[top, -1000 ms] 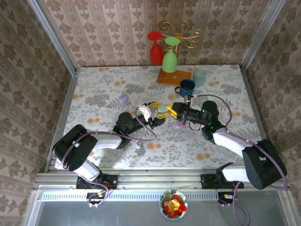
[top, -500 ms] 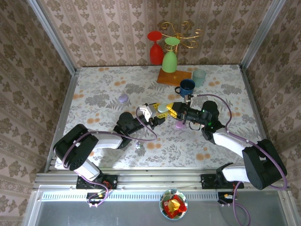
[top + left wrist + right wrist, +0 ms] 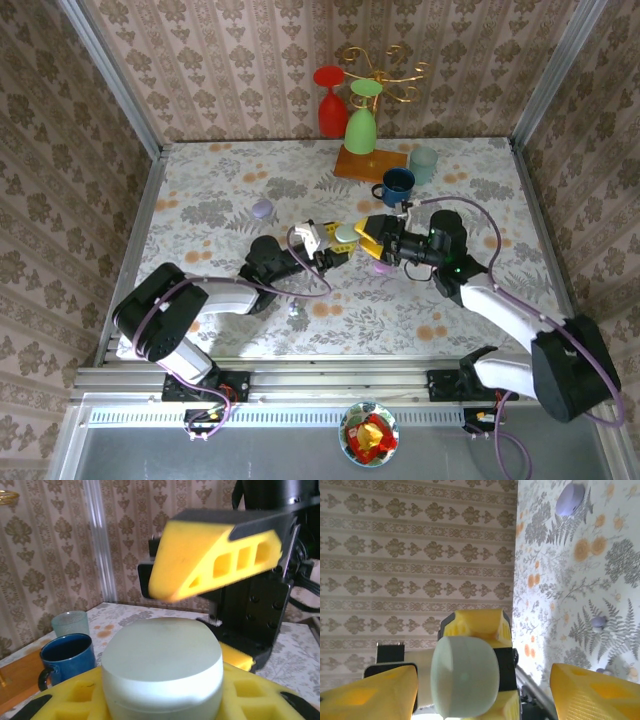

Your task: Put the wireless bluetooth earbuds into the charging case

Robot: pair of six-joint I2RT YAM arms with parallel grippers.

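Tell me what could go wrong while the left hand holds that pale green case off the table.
The open right hand flanks the pale green case closely; withdrawing crookedly could knock it loose. The left hand grips a smooth, rounded shell, so it might slip and drop onto the table.

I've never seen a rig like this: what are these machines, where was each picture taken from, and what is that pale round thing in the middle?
These are two robot arms, a left arm and a right arm, bolted at the near edge of a flowered table. One camera looks down from above and behind; two more sit on the wrists, so the yellow blocks there are fingers. The left gripper pinches a pale green charging case. The right gripper is open, one finger each side of it. On the table are a lilac case, a tiny lilac earbud, a blue mug, a pale cup, a red goblet and a green goblet.
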